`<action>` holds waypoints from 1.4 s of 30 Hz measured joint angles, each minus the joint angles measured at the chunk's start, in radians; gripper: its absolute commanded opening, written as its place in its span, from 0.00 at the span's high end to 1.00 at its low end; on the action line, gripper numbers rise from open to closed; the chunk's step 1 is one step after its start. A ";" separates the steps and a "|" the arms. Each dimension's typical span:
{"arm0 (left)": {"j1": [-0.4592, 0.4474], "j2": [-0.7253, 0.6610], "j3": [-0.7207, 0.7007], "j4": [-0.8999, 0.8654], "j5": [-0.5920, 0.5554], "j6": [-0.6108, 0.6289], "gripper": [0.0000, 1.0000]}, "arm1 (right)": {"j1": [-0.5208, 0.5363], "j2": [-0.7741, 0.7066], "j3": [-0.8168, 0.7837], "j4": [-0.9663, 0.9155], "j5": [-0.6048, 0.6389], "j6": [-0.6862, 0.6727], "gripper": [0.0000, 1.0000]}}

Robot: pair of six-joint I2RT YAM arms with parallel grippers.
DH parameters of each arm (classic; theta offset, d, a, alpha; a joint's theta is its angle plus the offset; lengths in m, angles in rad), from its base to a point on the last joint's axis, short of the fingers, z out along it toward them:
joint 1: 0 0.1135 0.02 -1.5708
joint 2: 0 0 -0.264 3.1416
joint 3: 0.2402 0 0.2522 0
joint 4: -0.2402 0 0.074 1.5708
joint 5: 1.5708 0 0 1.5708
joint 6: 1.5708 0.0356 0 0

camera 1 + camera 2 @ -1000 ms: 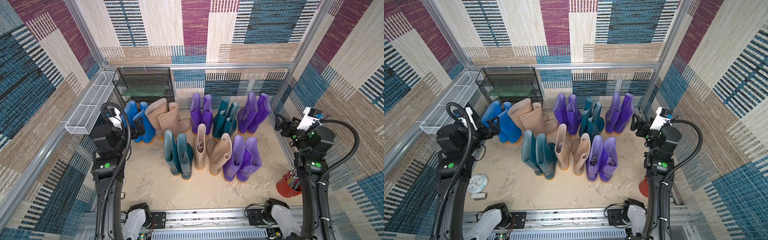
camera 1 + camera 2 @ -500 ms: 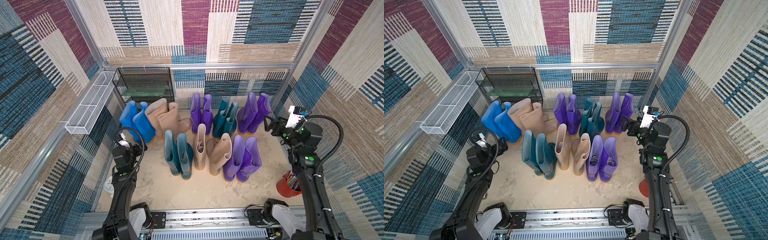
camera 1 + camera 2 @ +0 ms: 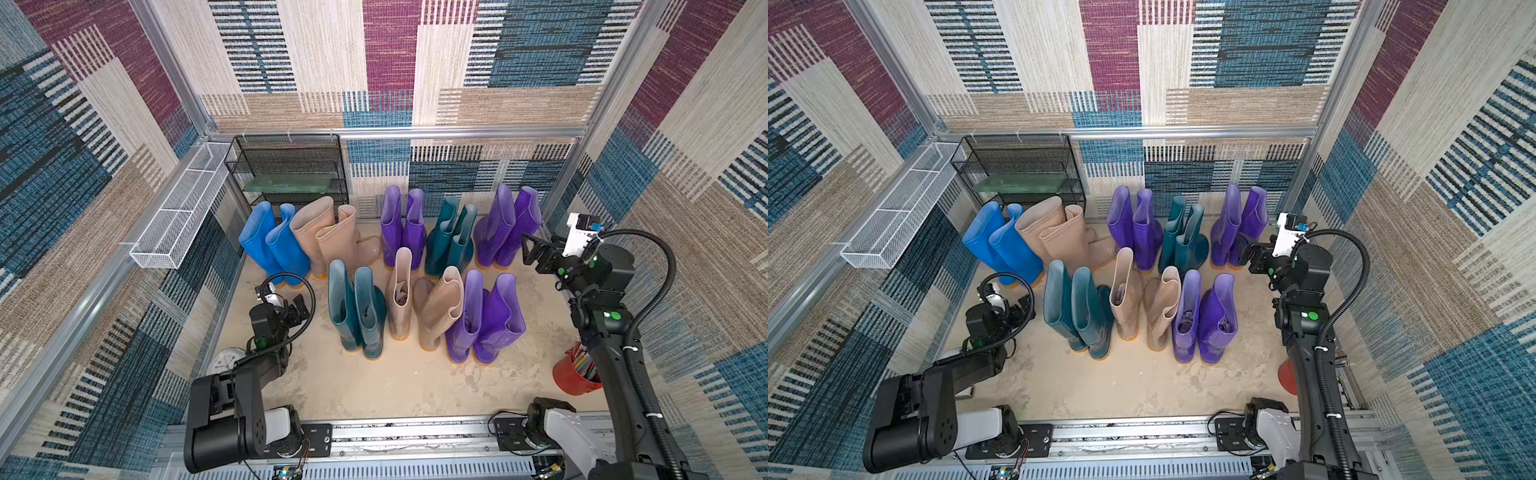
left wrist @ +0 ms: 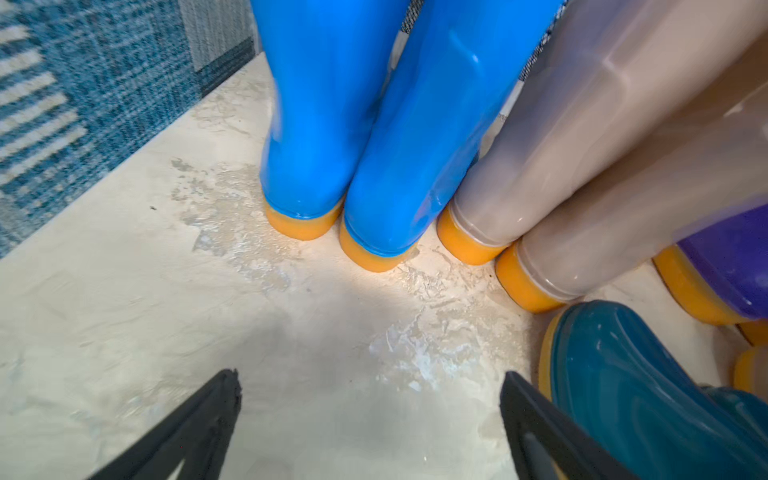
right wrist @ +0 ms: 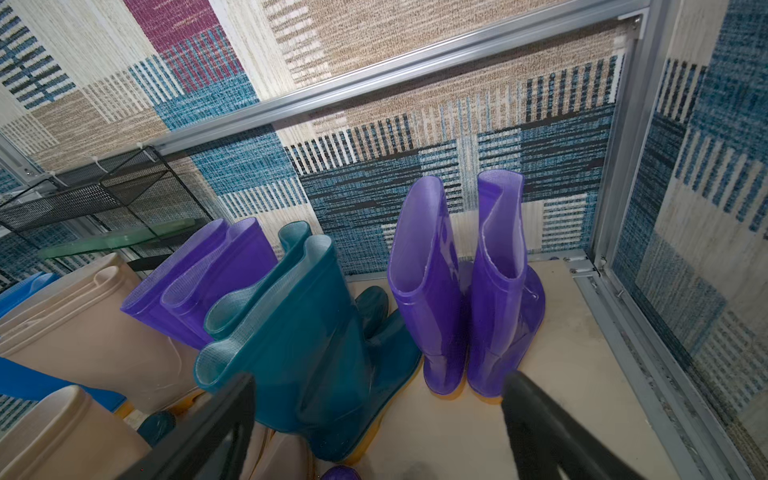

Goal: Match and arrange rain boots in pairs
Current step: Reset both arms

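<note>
boots: rain boots (image 3: 401, 291) upright, colour-paired, two rows; blue pair (image 4: 374, 124) just ahead of my left gripper (image 4: 370, 376), purple pair (image 5: 457, 291) ahead of my right gripper (image 5: 378, 376).
grip: both spread wide, empty.
risk: teal boot (image 4: 644, 395) right beside my left finger (image 4: 536, 432); a swing could topple it, dominoes.
feel: glossy rubber, tall floppy-looking shafts, orange soles.

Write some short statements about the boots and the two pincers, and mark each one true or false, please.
1. The blue boots stand at the left end of the back row. True.
2. The left pincer is shut on a blue boot. False: it is open and holds nothing.
3. The front row has a teal pair, a beige pair and a purple pair. True.
4. The right pincer grips a purple boot. False: it is open and empty.
5. A boot lies on the black mesh shelf. False: no boot is on it.
</note>
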 measured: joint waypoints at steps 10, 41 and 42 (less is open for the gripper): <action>-0.014 0.075 0.010 0.137 0.010 0.023 0.01 | 0.006 0.003 -0.013 -0.017 0.037 -0.012 0.05; -0.114 0.202 0.146 0.070 0.031 0.157 0.00 | -0.022 0.017 -0.479 0.426 0.160 -0.071 0.05; -0.114 0.202 0.146 0.070 0.031 0.159 0.00 | -0.023 0.028 -0.508 0.462 0.162 -0.071 0.05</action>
